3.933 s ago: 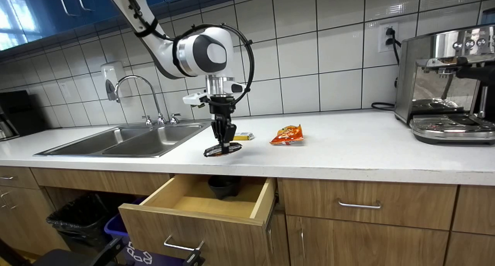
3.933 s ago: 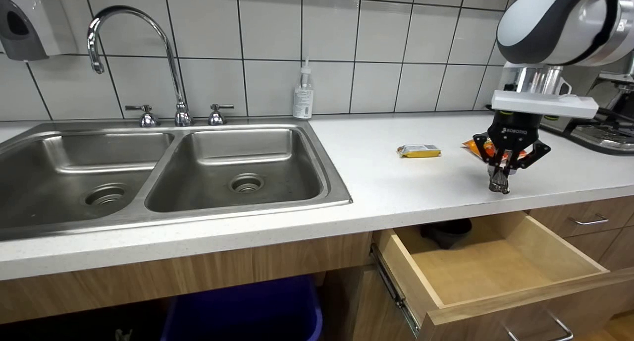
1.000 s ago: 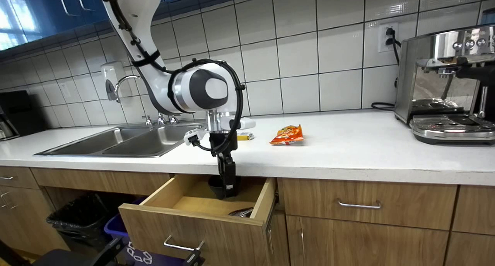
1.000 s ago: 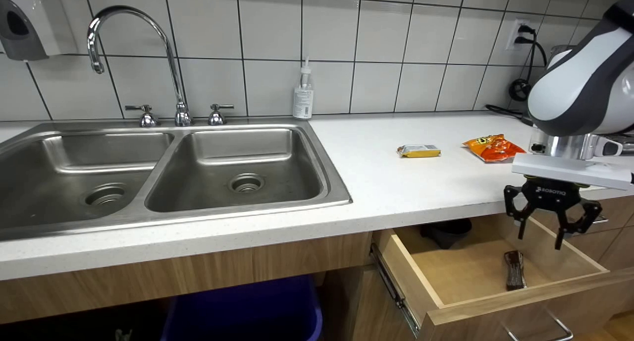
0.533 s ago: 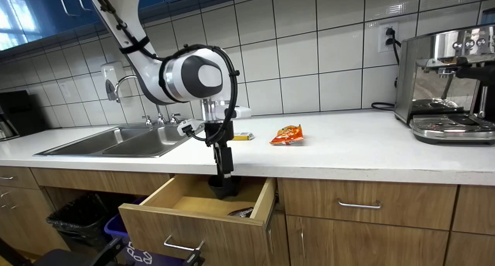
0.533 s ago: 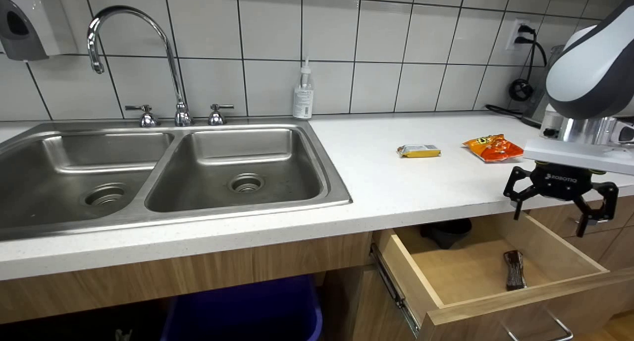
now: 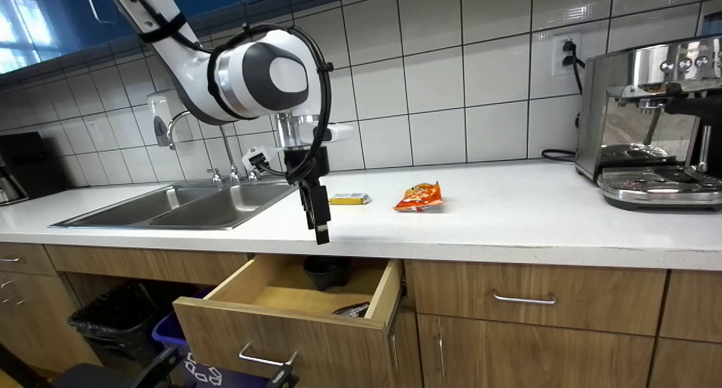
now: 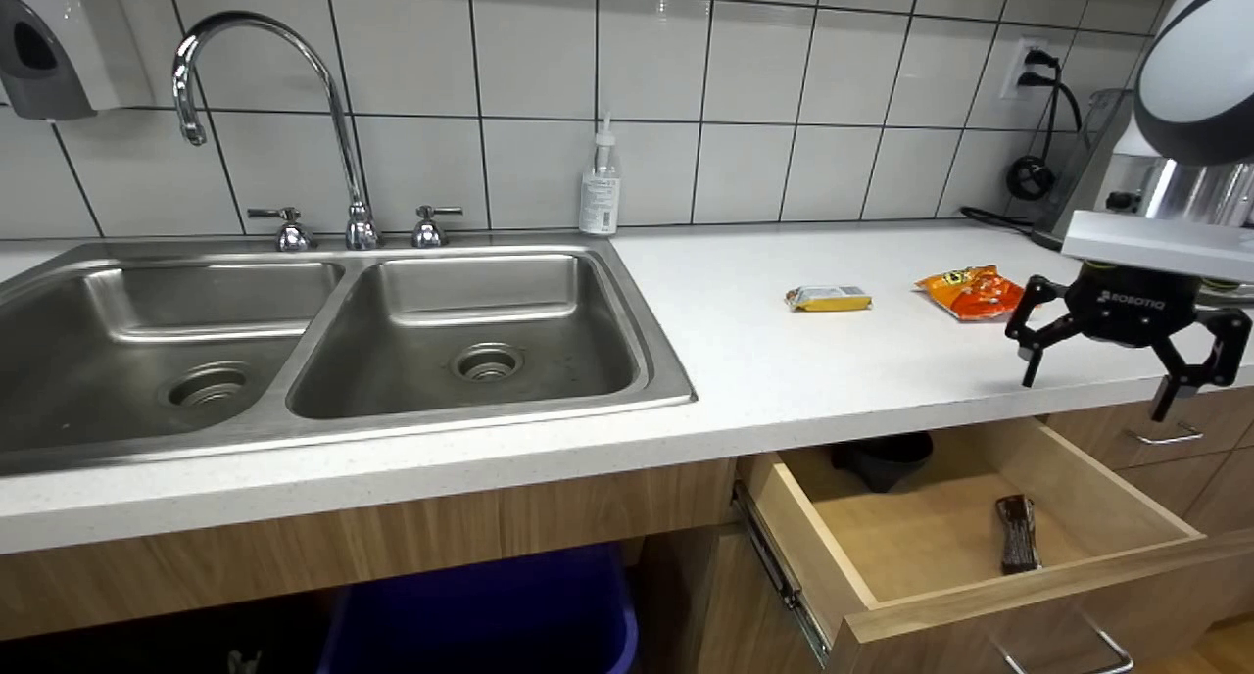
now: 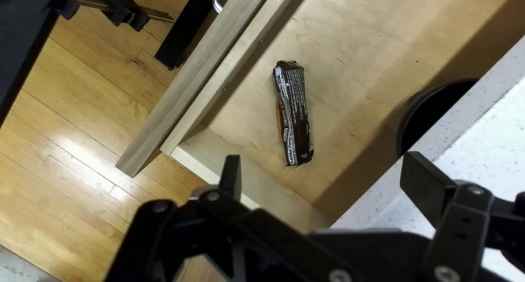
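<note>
- Dark candy bar [image 9: 294,114] first: it's lying on the floor of the pulled-out drawer [image 8: 911,547], near the front panel [image 7: 316,345] but not touching it, as far as our wrist view goes.
- Pincer [image 8: 1094,395] state: released, fingers [image 9: 231,173] spread wide, nothing between them. We see it hanging above the drawer, well apart from the bar.
- At the back of the drawer there's a black cup [image 8: 887,463], partly hidden behind the edge of the table [image 8: 764,361] in the wrist view.
- Up on the table we've got a yellow-wrapped bar [image 8: 828,300] and, near it, an orange bag [image 8: 970,294]. The pincer's not holding either.
- How to do this bit well, imo: we'd go straight up, wrist plumb, until the fingertips clearly beat the table edge. One finger overlaps that edge in the wrist view, and we can't tell the exact clearance.
- Swinging sideways while low would probably clip the edge or a drawer wall, so height first.
- We'd also leave the fingers spread until they're clear, so nothing gets nudged.
</note>
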`<control>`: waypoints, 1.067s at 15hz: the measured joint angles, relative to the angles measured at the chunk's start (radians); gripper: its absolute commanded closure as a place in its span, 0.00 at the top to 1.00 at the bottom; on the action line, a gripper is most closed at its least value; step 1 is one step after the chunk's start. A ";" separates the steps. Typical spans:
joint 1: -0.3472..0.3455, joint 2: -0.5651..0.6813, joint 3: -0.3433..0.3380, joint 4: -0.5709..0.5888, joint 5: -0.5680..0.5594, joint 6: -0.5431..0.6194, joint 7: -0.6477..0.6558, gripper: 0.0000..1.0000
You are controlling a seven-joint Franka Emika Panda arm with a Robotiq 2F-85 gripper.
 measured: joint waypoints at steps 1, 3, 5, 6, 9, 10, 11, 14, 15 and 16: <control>0.000 -0.011 0.007 0.002 0.000 -0.003 0.000 1.00; 0.000 -0.025 0.022 0.011 0.000 -0.006 0.000 1.00; 0.000 -0.026 0.036 0.033 0.000 -0.008 0.000 1.00; 0.000 -0.025 0.042 0.047 0.000 -0.009 0.000 1.00; 0.000 -0.014 0.056 0.099 0.002 -0.015 0.000 1.00; 0.000 -0.006 0.060 0.121 0.004 -0.017 0.000 1.00; 0.000 0.004 0.065 0.144 0.006 -0.020 0.000 1.00; 0.000 0.055 0.075 0.226 0.010 -0.026 0.001 1.00; 0.000 0.075 0.077 0.254 0.013 -0.030 0.002 1.00; 0.000 0.098 0.079 0.284 0.014 -0.034 0.002 1.00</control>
